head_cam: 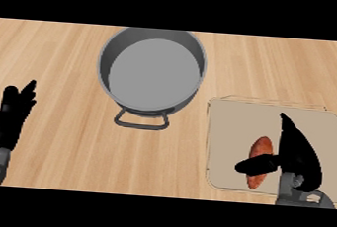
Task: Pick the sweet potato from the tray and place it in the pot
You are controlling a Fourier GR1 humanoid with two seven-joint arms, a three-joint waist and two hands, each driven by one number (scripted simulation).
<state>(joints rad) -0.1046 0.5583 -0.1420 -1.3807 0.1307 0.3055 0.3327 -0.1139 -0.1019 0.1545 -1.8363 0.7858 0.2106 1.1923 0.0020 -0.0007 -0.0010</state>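
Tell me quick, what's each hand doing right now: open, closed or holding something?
Left hand: open, resting at the left edge, holding nothing.
Right hand: open over the tray, fingers straight, thumb across the sweet potato.

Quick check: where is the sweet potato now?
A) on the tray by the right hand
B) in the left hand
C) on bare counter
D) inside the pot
A: the sweet potato lies on the tray, with the thumb of the right hand across it; the pot holds nothing.
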